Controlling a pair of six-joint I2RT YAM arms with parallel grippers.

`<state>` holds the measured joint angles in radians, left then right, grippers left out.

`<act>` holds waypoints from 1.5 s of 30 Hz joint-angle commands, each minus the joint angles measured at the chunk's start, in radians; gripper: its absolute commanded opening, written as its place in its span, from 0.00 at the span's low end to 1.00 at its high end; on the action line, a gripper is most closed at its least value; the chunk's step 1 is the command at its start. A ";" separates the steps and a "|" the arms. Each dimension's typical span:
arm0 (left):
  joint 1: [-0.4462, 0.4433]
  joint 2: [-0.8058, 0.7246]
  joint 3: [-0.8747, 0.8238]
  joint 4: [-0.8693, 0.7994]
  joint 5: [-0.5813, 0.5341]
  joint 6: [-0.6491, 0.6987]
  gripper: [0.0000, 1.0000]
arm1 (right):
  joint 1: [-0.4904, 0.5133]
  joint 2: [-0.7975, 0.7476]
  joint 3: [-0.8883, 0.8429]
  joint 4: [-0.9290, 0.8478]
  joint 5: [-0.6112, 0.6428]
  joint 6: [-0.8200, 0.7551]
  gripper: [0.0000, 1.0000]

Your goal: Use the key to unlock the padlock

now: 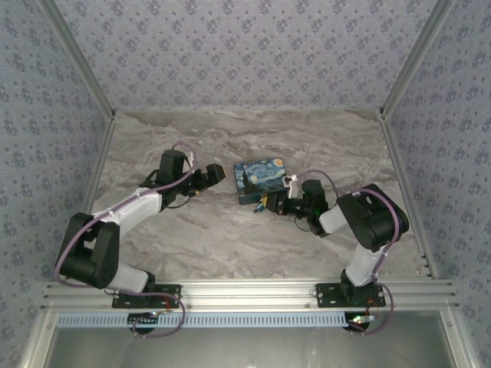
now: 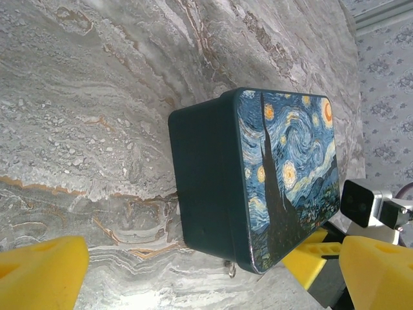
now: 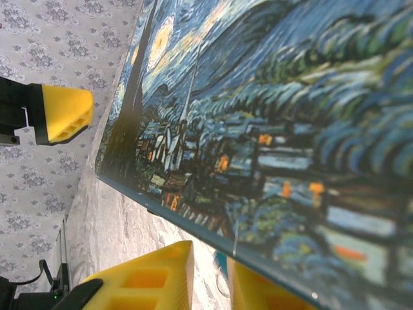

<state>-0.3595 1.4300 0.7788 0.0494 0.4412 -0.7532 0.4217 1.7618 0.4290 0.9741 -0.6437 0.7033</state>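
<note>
1. Right gripper: the yellow fingers stood close together with a narrow gap between them. A teal scrap and a thin silver loop lay in that gap. Whether the pads were pinching them could not be told.
2. Padlock: taken to be that teal scrap. It sat at the lower edge of the box, on the side facing the right arm and just above the table. The top view showed a teal speck at the same spot, beside the box's near corner. Most of the body was hidden by the box edge and the fingers. Whether the silver loop was shackle or key could not be told.
3. Handling, by judgement: tiny, light, hard and smooth-sided. It is likely to swing or twist on its thin shackle at the slightest nudge. The best hold looks to be across the flat faces of the body, leaving the keyhole end free. The shackle would give poor purchase.
4. Box: rigid, with a painted lid and dark teal walls, resting flat on the table. Judged light enough to slide if pushed sideways.
5. Left gripper: jaws spread wide and holding nothing. It stood off the opposite side of the box, near it but apart.
6. Risk, by judgement: with the left gripper not bracing the box, any force on the padlock may shift the box.
</note>
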 commanded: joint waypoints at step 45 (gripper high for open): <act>-0.128 0.438 0.213 0.086 0.088 -0.035 0.80 | 0.011 0.141 0.017 0.174 0.029 0.010 0.40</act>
<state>-0.4847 1.8454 0.9962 0.1352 0.5606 -0.7910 0.4244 1.8793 0.4488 1.1275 -0.5983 0.7147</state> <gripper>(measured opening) 0.811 0.412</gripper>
